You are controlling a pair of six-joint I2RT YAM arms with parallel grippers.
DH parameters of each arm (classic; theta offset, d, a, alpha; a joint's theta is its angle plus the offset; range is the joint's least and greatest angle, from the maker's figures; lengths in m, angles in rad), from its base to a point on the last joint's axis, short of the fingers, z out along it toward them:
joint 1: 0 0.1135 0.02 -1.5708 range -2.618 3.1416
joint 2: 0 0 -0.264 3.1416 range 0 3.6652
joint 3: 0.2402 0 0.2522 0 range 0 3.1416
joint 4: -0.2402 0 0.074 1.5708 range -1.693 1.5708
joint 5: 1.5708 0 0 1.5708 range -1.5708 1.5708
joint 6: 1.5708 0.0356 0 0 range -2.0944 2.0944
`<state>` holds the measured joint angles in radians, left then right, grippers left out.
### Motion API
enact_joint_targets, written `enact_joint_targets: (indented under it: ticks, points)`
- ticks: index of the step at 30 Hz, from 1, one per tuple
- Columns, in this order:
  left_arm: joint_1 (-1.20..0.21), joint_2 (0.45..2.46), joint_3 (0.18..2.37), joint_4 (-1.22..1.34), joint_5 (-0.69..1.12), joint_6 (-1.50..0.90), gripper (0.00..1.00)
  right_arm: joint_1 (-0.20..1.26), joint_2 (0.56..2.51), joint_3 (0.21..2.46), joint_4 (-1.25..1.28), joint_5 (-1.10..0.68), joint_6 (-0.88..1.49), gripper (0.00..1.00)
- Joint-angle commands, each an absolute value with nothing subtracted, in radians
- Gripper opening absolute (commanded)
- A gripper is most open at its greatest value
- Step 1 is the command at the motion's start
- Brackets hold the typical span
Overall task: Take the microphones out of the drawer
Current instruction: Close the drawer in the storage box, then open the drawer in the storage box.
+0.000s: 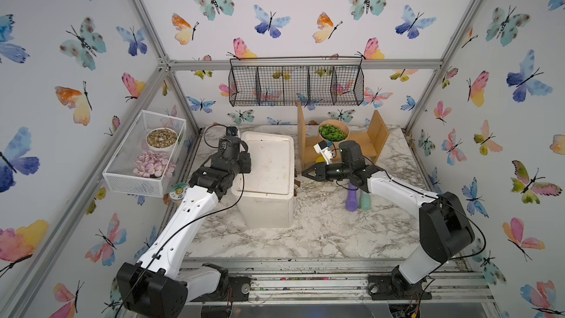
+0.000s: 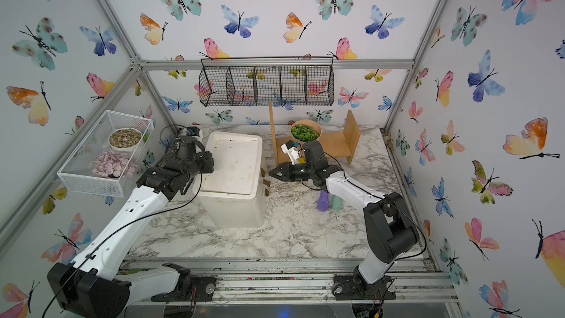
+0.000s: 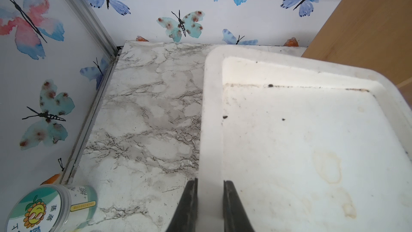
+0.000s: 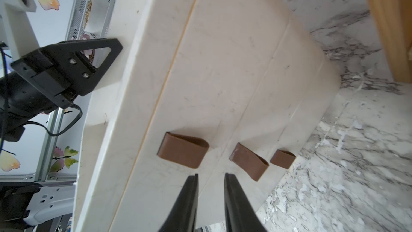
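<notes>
The white drawer unit (image 1: 269,166) stands mid-table, and all three of its drawers are pushed in. Their brown loop handles (image 4: 182,149) face my right arm. The microphone is hidden; no drawer's inside shows. My left gripper (image 3: 210,180) is shut on the raised rim (image 3: 211,130) of the unit's top, at its left edge. One of its black fingers (image 4: 98,47) shows on that rim in the right wrist view. My right gripper (image 4: 210,175) hovers just off the drawer fronts, between the top and middle handles. It is slightly open with nothing between its fingers.
A purple cylinder (image 1: 351,201) and a teal one (image 1: 365,201) lie on the marble under my right arm; I cannot tell what they are. Behind is a wooden shelf (image 1: 377,136) holding a bowl of greens (image 1: 333,131). A white mesh basket (image 1: 143,154) hangs left, with a round tin (image 3: 44,210) near it.
</notes>
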<state>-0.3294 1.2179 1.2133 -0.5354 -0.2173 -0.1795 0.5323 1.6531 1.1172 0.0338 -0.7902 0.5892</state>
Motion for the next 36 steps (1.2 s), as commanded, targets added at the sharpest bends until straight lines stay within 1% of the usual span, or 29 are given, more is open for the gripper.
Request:
enact_joint_targets:
  ticks: [1,11,21,36]
  points:
    - [-0.347,1.206,1.183,-0.555,-0.190,-0.217,0.00,0.525,1.659,1.082,0.017,-0.769,0.566,0.30]
    - [-0.347,1.210,1.183,-0.556,-0.193,-0.217,0.00,0.512,1.710,0.954,0.307,-0.912,0.705,0.46]
    - [-0.347,1.213,1.187,-0.555,-0.189,-0.219,0.00,0.512,1.781,0.929,0.459,-0.955,0.794,0.47]
    - [-0.347,1.219,1.188,-0.555,-0.188,-0.221,0.00,0.512,1.889,0.954,0.657,-1.006,0.932,0.47]
